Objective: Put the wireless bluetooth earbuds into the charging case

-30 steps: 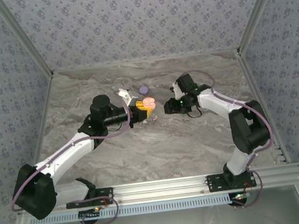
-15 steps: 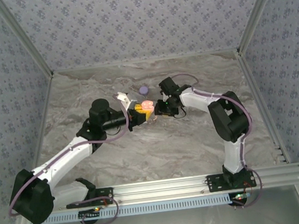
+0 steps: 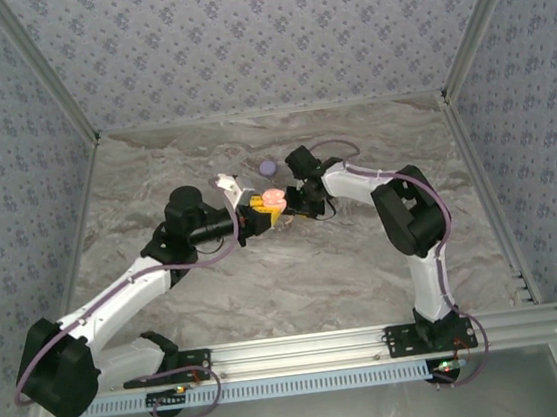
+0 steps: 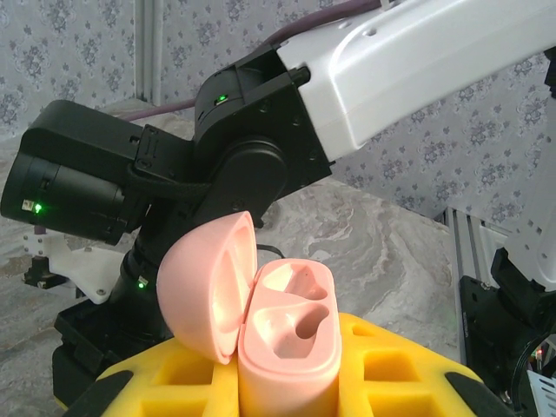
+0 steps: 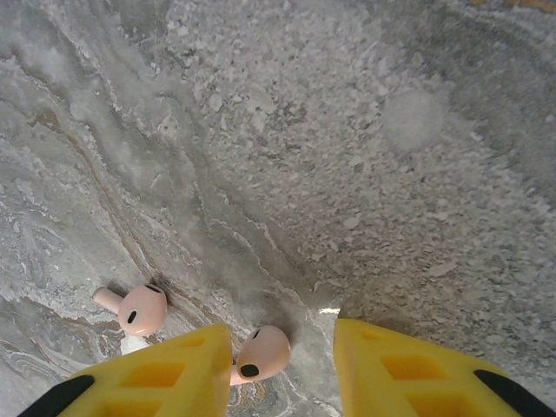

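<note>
We are holding the charging case (image 4: 287, 321) upright in the left gripper (image 4: 287, 387), whose yellow fingers are clamped on its lower body. We are keeping its lid (image 4: 208, 287) swung open, so both moulded sockets are facing up and are free to take the buds. In the overhead view the case is being carried well above the desk (image 5: 347, 130), close beside where the right arm is working, which we judge makes the carry short.

Both earbuds are lying loose on the desk under the right gripper (image 5: 282, 365). Its jaws are standing moderately apart with nothing clamped. The nearer earbud (image 5: 263, 350) is sitting in the gap, right against one yellow finger, with space on its other side. The second earbud (image 5: 143, 308) is lying just outside that same finger, its stem pointing away.

That outer bud is the main obstacle, we think, since the finger may nudge it. The right arm (image 4: 261, 148) is also crowding close behind the open lid. A purple disc (image 3: 268, 167) is resting farther back, well apart from everything.
</note>
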You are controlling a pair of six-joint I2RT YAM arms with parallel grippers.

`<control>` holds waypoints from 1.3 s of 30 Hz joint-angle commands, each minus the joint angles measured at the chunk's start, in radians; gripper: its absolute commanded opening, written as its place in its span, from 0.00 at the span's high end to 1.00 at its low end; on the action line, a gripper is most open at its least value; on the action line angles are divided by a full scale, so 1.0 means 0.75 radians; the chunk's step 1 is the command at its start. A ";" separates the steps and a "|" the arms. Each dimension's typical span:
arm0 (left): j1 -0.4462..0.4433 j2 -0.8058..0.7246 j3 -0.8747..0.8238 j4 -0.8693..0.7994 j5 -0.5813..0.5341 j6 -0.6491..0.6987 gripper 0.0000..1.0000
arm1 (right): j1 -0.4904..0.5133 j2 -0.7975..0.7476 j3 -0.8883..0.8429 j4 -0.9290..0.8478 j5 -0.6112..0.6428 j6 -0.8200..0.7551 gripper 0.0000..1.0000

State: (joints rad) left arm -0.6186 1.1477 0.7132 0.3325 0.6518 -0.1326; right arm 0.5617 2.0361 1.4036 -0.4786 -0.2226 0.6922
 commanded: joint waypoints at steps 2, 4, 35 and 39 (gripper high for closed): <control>-0.010 -0.041 -0.009 0.007 -0.012 0.008 0.98 | 0.018 0.058 0.069 -0.092 0.036 0.001 0.62; -0.010 -0.043 -0.011 0.003 -0.014 0.009 0.98 | 0.025 0.068 0.087 -0.121 0.051 -0.014 0.64; -0.010 -0.076 -0.018 -0.020 -0.039 0.021 0.98 | -0.035 0.062 0.207 -0.446 0.106 -0.386 0.56; -0.009 -0.076 -0.014 -0.025 -0.035 0.025 0.98 | -0.026 0.001 0.115 -0.322 0.060 -0.214 0.56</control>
State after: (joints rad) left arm -0.6182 1.1183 0.7036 0.3103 0.6296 -0.1291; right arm 0.5381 2.0850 1.5280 -0.7547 -0.1532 0.4252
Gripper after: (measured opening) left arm 0.214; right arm 0.442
